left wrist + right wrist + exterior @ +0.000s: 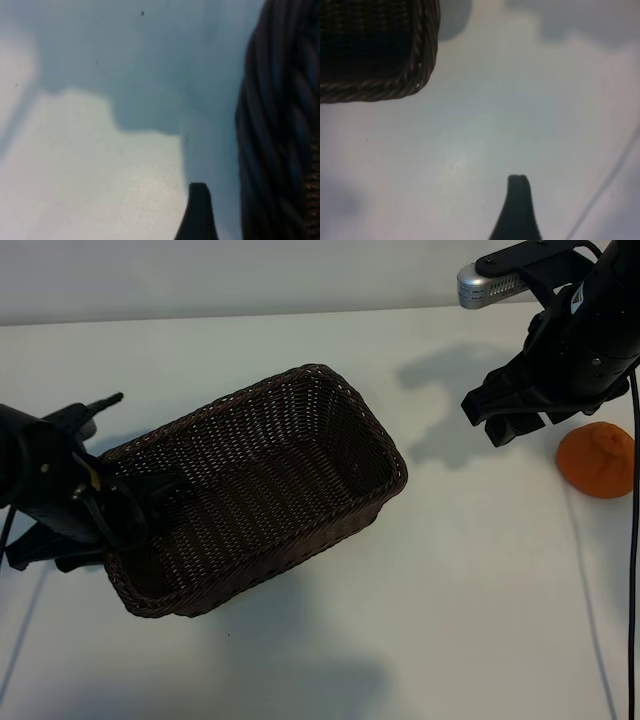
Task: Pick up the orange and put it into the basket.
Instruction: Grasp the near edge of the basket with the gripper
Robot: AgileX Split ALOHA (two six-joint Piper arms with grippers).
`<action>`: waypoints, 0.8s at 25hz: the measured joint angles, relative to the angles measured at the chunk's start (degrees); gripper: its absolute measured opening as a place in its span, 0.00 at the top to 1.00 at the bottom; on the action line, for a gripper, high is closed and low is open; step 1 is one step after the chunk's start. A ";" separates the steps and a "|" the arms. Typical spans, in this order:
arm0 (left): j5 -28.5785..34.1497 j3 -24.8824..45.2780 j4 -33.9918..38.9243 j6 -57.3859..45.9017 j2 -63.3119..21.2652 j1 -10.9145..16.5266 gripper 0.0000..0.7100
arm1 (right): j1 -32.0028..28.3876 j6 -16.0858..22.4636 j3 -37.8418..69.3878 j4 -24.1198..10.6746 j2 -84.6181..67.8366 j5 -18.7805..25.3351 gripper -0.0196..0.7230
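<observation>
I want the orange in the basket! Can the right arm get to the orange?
Probably yes. The orange sits alone on the table, just beside the right gripper, whose fingers are open, with nothing between them.

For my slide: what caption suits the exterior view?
Left gripper at the basket rim; orange on the table beside the right gripper.

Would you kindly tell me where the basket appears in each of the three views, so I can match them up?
Exterior view: the basket fills the centre-left, its left end at the left tool.
Left wrist view: only its braided rim shows, along the right edge.
Right wrist view: one rounded corner shows at the upper left.
Shared landmark: the white table, beneath the basket in every view.
</observation>
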 joint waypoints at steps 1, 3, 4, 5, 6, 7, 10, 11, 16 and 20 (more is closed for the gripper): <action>-0.05 0.00 -0.01 -0.01 0.76 0.00 0.17 | 0.00 0.00 0.00 0.00 0.00 0.00 0.22; -0.49 0.00 -0.14 0.21 1.90 0.00 0.17 | 0.00 0.00 0.00 0.00 0.00 0.00 0.22; -0.88 0.00 -0.16 0.26 2.36 0.00 0.17 | 0.00 0.00 0.00 0.00 0.00 0.00 0.22; -1.24 0.00 -0.21 0.26 2.67 0.00 0.17 | 0.00 0.00 0.00 0.00 0.00 0.00 0.22; -1.66 0.00 -0.20 0.27 2.93 0.00 0.17 | 0.00 0.00 0.00 0.00 0.00 0.00 0.22; -1.99 0.00 -0.20 0.27 3.35 0.00 0.17 | 0.00 0.00 0.00 0.00 0.00 0.00 0.22; -2.55 0.00 -0.20 0.43 4.81 0.00 0.17 | 0.00 0.00 0.00 0.00 0.00 -0.05 0.22; -2.55 0.00 -0.26 0.55 5.12 0.00 0.17 | 0.00 0.00 0.00 0.00 0.00 -0.05 0.22; -3.20 0.00 -0.39 0.93 5.23 0.00 0.18 | 0.00 -0.06 0.00 0.06 0.00 -0.28 0.22; -3.48 0.00 -0.79 1.05 5.23 0.00 0.30 | 0.00 -0.06 0.00 0.06 0.00 -0.28 0.22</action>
